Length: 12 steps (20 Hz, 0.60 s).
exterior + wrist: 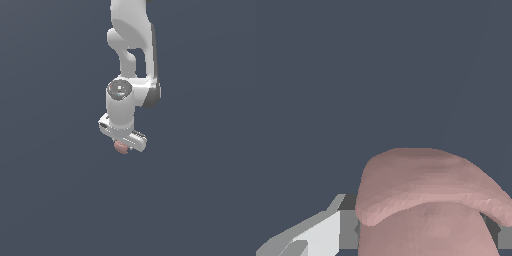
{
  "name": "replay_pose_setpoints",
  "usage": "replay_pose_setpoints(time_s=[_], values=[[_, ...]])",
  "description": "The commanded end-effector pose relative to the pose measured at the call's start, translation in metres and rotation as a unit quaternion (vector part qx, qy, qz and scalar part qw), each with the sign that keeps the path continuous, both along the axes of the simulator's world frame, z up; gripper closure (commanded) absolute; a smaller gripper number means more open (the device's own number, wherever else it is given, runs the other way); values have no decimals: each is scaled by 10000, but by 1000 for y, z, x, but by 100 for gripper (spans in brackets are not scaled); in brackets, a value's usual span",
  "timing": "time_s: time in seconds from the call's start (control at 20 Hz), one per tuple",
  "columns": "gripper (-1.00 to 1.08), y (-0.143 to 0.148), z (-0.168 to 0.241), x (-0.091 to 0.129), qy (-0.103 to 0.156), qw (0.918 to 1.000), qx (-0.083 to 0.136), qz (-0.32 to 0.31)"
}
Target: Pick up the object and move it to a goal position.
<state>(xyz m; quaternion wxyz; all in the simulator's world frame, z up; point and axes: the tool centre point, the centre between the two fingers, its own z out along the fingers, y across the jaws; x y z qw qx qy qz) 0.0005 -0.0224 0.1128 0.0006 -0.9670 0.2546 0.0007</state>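
Presently, the dusty-pink object (120,147) is seen tucked directly beneath the white gripper (123,141), at the exterior view's centre. From the wrist view, the object (426,195) is held clenched between the fingers (321,235), filling the near field.

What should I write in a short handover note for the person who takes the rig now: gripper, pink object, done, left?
Gripper: it points down; the pink object sits right under it. In the wrist view the object fills the space between the fingers, so it looks gripped, but contact of the pads is not plainly visible.
Object: seems to be with the gripper, only a small part showing below it in the exterior view. Whether it is off the ground cannot be judged.
Done: apparently the grasp.
Left: carry it to the goal position. No goal marker shows in either view, so confirm the target first.
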Motion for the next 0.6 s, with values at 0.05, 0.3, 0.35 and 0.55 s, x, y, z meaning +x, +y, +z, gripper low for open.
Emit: replay_pose_setpoints(time_s=[0.05,0.3,0.35,0.55], values=[[108,-17,34,-10,-5,10000,4,-4],[108,-43,88,-26,-5,10000,4,-4],[108,-48,99,-29,-5,10000,7,-7],[108,-69,143,-41,-5,10000,7,-7]])
